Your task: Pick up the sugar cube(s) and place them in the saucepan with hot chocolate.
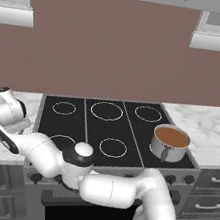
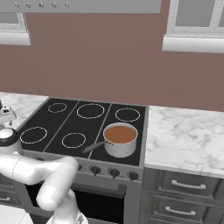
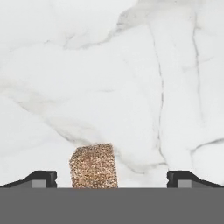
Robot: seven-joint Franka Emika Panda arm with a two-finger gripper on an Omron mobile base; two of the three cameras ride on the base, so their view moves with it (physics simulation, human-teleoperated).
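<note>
One cube, hand view: the sugar cube (image 3: 93,166) is seen lying on the white marble counter (image 3: 131,78), between the two finger tips and nearer the left one; the gripper (image 3: 112,178) is spread wide, with nothing pinched.
Step in hand: a descent onto the cube is judged to be under way — the hand would best be shifted a little toward the cube so that it sits centred before the jaws are closed, and closed gently, since so small a piece could be nudged aside.
Cube's look: tan-brown, speckled, grainy, blocky with slightly rounded top corners.
Left base view: the arm is reached out over the counter left of the stove (image 1: 104,126); the saucepan (image 1: 170,143) is set at the stove's front right, brown liquid inside.
Right base view: the saucepan (image 2: 120,139) is shown on the front right burner — handle pointing left, well apart from the hand.
</note>
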